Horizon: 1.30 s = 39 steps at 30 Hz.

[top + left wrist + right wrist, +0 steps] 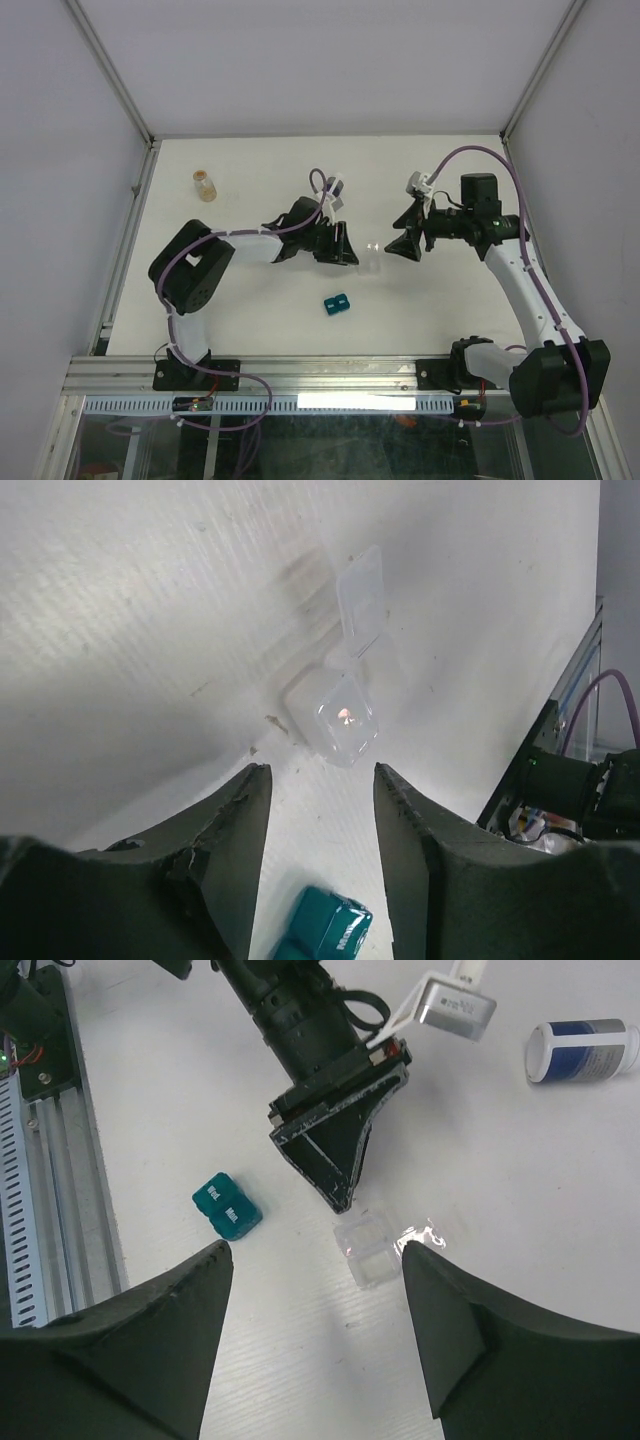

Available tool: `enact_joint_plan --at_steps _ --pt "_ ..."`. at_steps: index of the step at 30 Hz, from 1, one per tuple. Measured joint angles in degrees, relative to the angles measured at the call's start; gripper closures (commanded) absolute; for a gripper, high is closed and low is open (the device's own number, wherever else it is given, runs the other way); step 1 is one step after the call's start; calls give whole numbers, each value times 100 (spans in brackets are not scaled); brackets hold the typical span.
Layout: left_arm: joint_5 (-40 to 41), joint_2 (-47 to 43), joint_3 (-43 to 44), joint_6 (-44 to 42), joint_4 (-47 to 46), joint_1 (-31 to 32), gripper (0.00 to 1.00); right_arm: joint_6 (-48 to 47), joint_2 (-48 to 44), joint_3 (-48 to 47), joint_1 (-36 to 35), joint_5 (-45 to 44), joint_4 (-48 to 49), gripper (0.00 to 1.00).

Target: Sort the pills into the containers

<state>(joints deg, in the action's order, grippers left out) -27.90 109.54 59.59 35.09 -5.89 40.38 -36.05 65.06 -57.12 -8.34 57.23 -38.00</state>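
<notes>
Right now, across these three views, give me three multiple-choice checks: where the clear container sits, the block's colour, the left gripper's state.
1. The clear container sits:
A) on the table, between the two grippers' tips
B) on top of the block
C) in the far-left corner

2. The block is:
A) red
B) yellow
C) teal

3. The left gripper is:
A) shut on the container
B) open, holding nothing
C) shut on the block

Answers:
1 A: the top view shows it on the table between the left gripper and the right gripper.
2 C: both wrist views show it teal.
3 B: the left wrist view shows its fingers apart with nothing gripped.
</notes>
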Motion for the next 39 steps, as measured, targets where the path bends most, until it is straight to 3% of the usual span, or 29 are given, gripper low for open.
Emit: enact_joint_plan --at_steps 6,8,10,11,14,16,18,21,23,32,39 --pt "743 -1040 -634 -315 57 -50 52 -11 9 133 -116 -20 44 29" --pt "1213 -1606 -944 -586 74 -74 36 -26 9 177 -149 -20 55 29" --pt "1690 -2177 -1202 -870 83 -103 6 -31 7 212 -173 -17 85 29" --pt "2039 -2494 -1342 -1032 74 -118 1 -33 7 223 -175 -20 90 29" --pt "3163 -3381 -1738 -1346 -122 -282 1 -46 7 247 -186 -20 92 29" --pt "3512 -3773 -1976 -1338 -365 -776 1 -46 7 249 -197 -17 92 29" --pt "3427 -3908 -2140 -1128 -588 -1690 1 -48 7 249 -205 -15 92 29" --pt "3320 -3805 -2212 -684 -743 -2999 1 -48 7 249 -208 -13 92 29" --pt "3445 -3591 -2109 -479 -678 -3445 1 -50 7 249 -210 -11 90 29" --pt "4863 -1685 -243 -516 323 -3565 1 -52 7 249 -238 68 87 29" --pt "5233 -546 782 -839 804 -3864 5 -52 7 249 -295 118 85 29"
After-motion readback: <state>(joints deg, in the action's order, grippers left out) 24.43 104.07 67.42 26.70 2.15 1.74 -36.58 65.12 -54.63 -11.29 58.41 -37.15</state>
